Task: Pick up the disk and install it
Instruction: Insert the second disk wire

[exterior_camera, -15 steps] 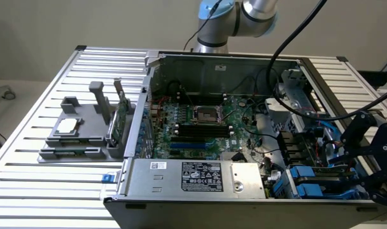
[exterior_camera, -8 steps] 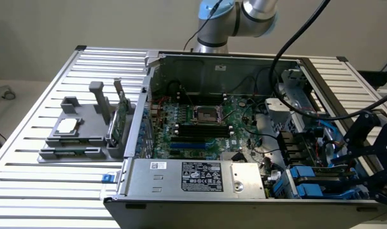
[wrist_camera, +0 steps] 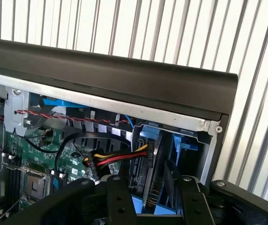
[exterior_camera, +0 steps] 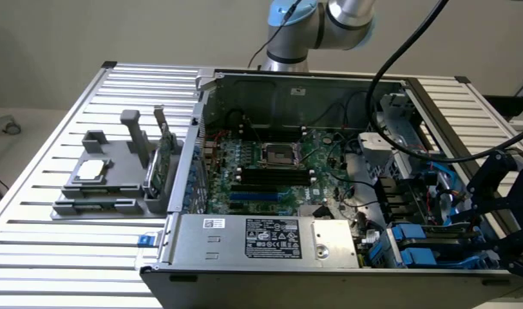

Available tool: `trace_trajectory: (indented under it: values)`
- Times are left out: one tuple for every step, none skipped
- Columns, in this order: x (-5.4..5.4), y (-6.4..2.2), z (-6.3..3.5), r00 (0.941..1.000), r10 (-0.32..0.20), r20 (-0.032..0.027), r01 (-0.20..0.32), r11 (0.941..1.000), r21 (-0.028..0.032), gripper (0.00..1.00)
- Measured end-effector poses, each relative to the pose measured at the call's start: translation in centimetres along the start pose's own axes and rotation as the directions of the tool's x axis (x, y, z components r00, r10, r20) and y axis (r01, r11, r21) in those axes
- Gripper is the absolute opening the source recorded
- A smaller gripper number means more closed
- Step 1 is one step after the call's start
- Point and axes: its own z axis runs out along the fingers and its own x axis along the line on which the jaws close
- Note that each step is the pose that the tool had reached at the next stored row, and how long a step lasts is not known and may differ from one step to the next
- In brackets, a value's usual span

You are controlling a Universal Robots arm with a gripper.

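Observation:
In the wrist view the disk (wrist_camera: 153,157) stands on edge in the drive bay at the corner of the open computer case. It is a dark metal slab in a bright blue carrier frame. My gripper (wrist_camera: 153,183) straddles it, one black finger (wrist_camera: 120,194) on either side, part open and not yet shut on the disk. In the exterior view the gripper (exterior_camera: 493,219) hangs over the drive bay at the case's near corner on the exterior view's right.
A yellow, red and black power cable (wrist_camera: 117,158) runs close beside one finger. The black case wall (wrist_camera: 124,79) rises just beyond the bay. Blue carriers (exterior_camera: 413,243) sit in the bay beside the power supply (exterior_camera: 270,238). A grey fixture (exterior_camera: 102,183) with a chip and green card stands on the exterior view's left.

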Motion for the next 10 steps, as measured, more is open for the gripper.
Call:
trace_trajectory:
  values:
    - [-0.02, 0.00, 0.00, 1.0000, 0.001, 0.0008, -0.001, 1.0000, -0.0002, 0.43]
    - [-0.04, 0.01, 0.00, 1.0000, 0.002, 0.0017, -0.002, 1.0000, -0.0004, 0.43]
    - [-0.05, 0.00, -0.01, 1.0000, 0.003, 0.0028, -0.003, 1.0000, -0.0005, 0.43]
    - [-0.07, 0.00, -0.01, 1.0000, 0.005, 0.0041, -0.005, 1.0000, -0.0007, 0.43]
    - [-0.08, 0.00, 0.00, 1.0000, 0.006, 0.0052, -0.006, 1.0000, -0.0009, 0.43]
    - [-0.09, 0.00, 0.01, 1.0000, 0.007, 0.0062, -0.007, 1.0000, -0.0011, 0.43]
    - [-0.10, 0.00, 0.02, 0.9999, 0.008, 0.0072, -0.008, 1.0000, -0.0014, 0.43]
    - [-0.10, 0.00, 0.02, 0.9999, 0.010, 0.0080, -0.010, 1.0000, -0.0016, 0.41]
    - [-0.10, 0.00, 0.02, 0.9999, 0.011, 0.0089, -0.011, 0.9999, -0.0019, 0.41]
    - [-0.11, -0.01, 0.02, 0.9999, 0.012, 0.0094, -0.012, 0.9999, -0.0020, 0.33]
